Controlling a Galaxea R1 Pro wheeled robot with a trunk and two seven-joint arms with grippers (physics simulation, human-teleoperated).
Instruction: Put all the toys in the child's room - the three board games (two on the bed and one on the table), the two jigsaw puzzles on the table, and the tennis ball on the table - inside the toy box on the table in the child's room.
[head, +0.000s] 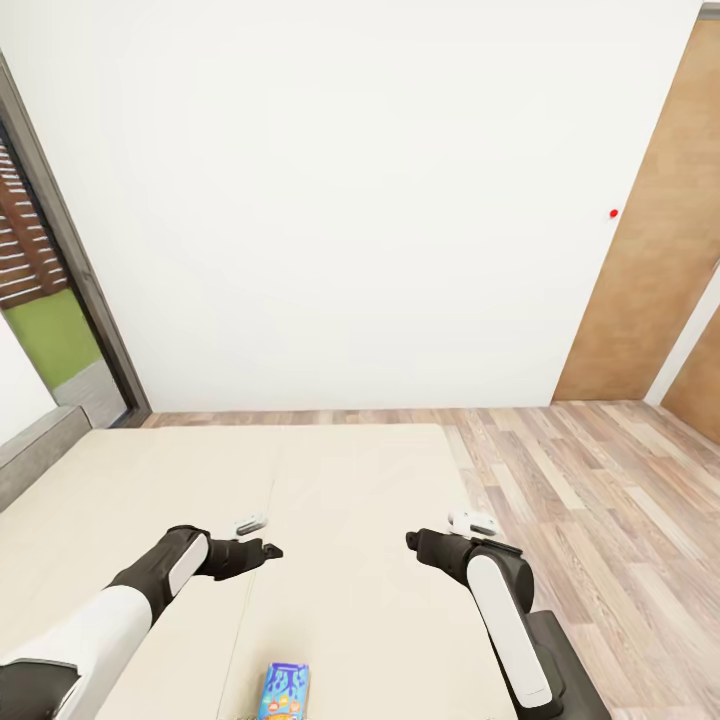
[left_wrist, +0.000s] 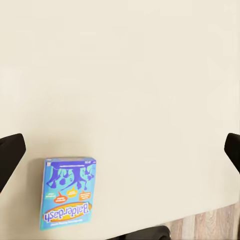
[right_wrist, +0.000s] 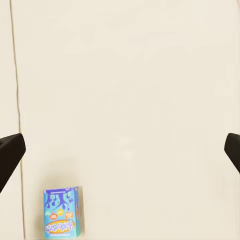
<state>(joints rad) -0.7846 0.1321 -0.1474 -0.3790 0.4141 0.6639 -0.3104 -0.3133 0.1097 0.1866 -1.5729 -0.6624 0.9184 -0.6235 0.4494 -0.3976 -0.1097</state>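
A blue board game lies flat on the beige bed, close to the robot's trunk and between its two arms, in the head view. The left gripper and right gripper both hang over the mattress, well apart from the box and holding nothing. Each wrist view shows the dark fingers at opposite edges of the picture, spread wide, with the box lying on the cover between them. A grey headboard runs along the bed's left side beside a dark-framed window; wood-plank floor and a brown door lie to the right, below a white wall.
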